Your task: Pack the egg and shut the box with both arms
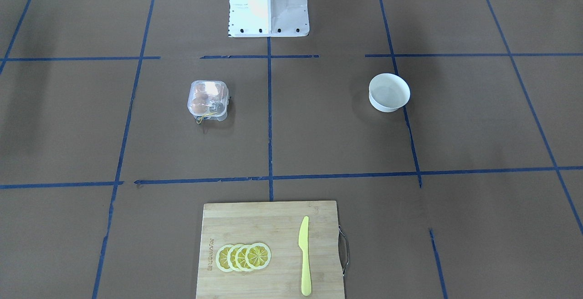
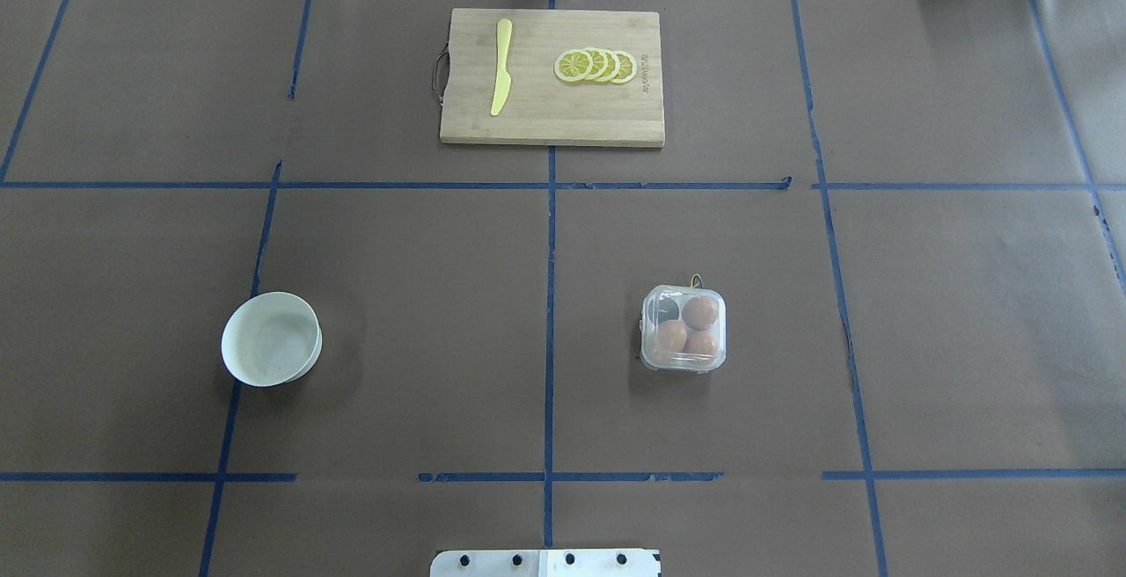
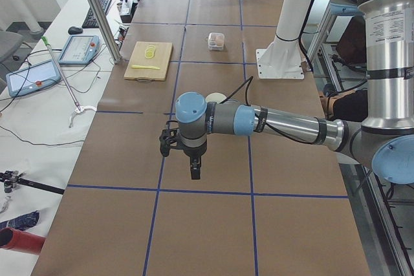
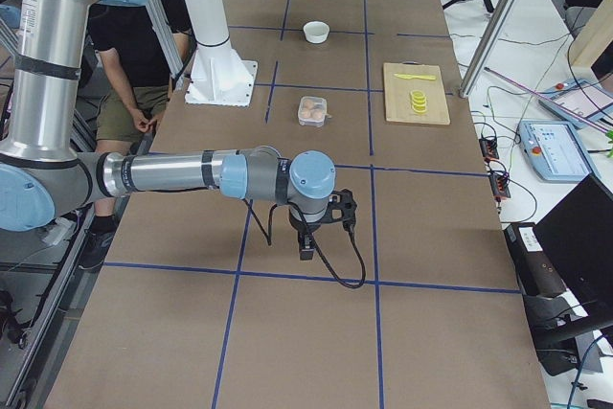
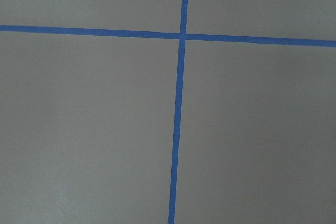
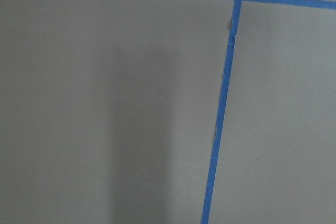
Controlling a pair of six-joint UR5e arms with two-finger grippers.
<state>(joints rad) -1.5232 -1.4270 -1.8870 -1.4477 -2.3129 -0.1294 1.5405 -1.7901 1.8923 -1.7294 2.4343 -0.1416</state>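
The clear box point(image 2: 684, 328) sits on the table right of the centre line, its lid down, with a yellow string at its far edge. Three tan-brown eggs show through it, one being the egg point(image 2: 700, 312) in the far right cup. The box also shows in the front view point(image 1: 208, 100). My left gripper point(image 3: 195, 167) shows only in the left side view, high over bare table, far from the box. My right gripper point(image 4: 306, 244) shows only in the right side view, also over bare table. I cannot tell whether either is open or shut. Both wrist views show only table and blue tape.
A white bowl point(image 2: 271, 339) stands on the left half of the table. A wooden cutting board point(image 2: 545, 124) at the far edge carries a yellow knife point(image 2: 501, 76) and lemon slices point(image 2: 596, 66). The white pedestal point(image 1: 268, 5) stands at the near edge. An operator sits beside the table.
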